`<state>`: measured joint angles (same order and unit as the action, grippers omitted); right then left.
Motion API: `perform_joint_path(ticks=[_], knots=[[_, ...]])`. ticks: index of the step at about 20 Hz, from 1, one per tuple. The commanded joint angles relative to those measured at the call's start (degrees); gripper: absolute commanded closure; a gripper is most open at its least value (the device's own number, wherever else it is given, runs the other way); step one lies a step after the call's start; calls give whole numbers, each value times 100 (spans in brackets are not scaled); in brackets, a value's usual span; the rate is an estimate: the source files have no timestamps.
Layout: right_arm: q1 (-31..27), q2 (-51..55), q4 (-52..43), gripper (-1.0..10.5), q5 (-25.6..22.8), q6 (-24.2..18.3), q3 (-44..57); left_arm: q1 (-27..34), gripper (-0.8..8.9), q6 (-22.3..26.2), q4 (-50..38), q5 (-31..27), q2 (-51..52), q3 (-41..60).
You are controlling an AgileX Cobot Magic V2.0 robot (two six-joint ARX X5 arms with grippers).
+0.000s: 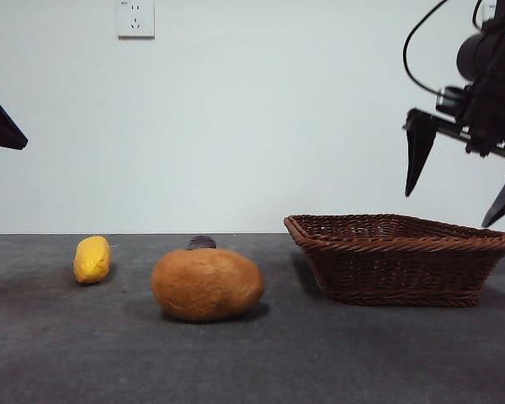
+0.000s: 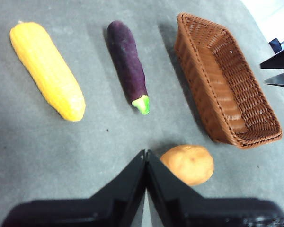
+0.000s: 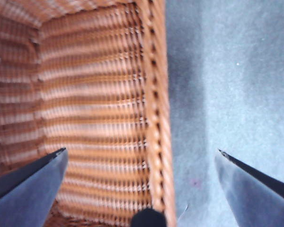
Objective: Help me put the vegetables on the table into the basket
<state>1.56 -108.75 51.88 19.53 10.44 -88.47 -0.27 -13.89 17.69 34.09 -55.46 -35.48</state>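
Three vegetables lie on the dark grey table (image 1: 67, 353): a yellow corn-like cob (image 2: 47, 71) at the left (image 1: 92, 258), a purple eggplant (image 2: 128, 64) mostly hidden behind the others in the front view (image 1: 202, 242), and an orange-brown potato (image 1: 207, 284) in the middle (image 2: 188, 163). The woven brown basket (image 1: 401, 257) stands to the right with nothing in it (image 2: 227, 80). My right gripper (image 1: 450, 206) hangs open above the basket's right side, its jaws either side of the long rim (image 3: 142, 151). My left gripper (image 2: 145, 156) is shut and holds nothing, high over the table beside the potato.
A white wall with a socket (image 1: 135, 18) closes off the back of the table. The left arm shows only as a black tip (image 1: 0, 122) at the front view's upper left. The right gripper's tips (image 2: 277, 71) show beyond the basket in the left wrist view.
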Motion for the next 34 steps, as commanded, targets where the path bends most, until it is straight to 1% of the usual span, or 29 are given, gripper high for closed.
perform_joint_path(ticks=[1, 4, 6, 7, 8, 10, 11, 14, 18, 19, 22, 23, 24, 26, 27, 29, 30, 34], knots=[[37, -337, 59, 352, 11, -210, -109, 7, 816, 225, 81, 42, -48, 24], [37, -691, 39, 353, 24, -262, -133, 7, 816, 407, 240, 39, -116, 24], [37, -872, 57, 359, 22, -365, -131, 7, 816, 409, 260, 42, -149, 24], [37, -938, 55, 420, 22, -442, -131, 7, 816, 409, 260, 42, -160, 24], [37, -986, 48, 533, 13, -483, -131, 7, 816, 404, 260, 44, -166, 24], [37, -1025, 20, 864, 13, -529, -131, 7, 816, 404, 282, 44, -166, 24], [37, -1025, -7, 963, 4, -640, -131, 7, 816, 407, 295, 42, -166, 24], [35, -1025, -26, 956, 20, -728, -131, 9, 816, 352, 304, 44, -166, 24], [35, -918, 101, 956, 170, -767, -138, 9, 817, 11, 568, 9, -256, 9], [35, -844, 168, 956, 173, -769, -138, 9, 816, 15, 745, -72, -332, -37], [35, -494, 337, 956, 179, -776, -138, 9, 804, 127, 1637, -673, -852, -605], [37, -345, 387, 956, 221, -789, -138, 9, 738, 236, 1982, -809, -1134, -960], [37, -195, 452, 956, 271, -796, -138, 7, 651, 354, 2280, -911, -1416, -1325], [37, 81, 662, 956, 323, -916, -138, -35, 552, 562, 2702, -1019, -1965, -2037], [35, 221, 844, 956, 323, -1043, -138, -63, 502, 570, 2815, -1034, -2260, -2391], [37, 442, 1189, 956, 321, -1246, -138, -149, 373, 649, 2979, -1078, -2804, -2970], [37, 546, 1335, 956, 323, -1322, -138, -214, 332, 664, 3104, -1233, -3088, -3250], [37, 1067, 1567, 956, 323, -1373, -138, -448, 332, 664, 3418, -2135, -4247, -4365]])
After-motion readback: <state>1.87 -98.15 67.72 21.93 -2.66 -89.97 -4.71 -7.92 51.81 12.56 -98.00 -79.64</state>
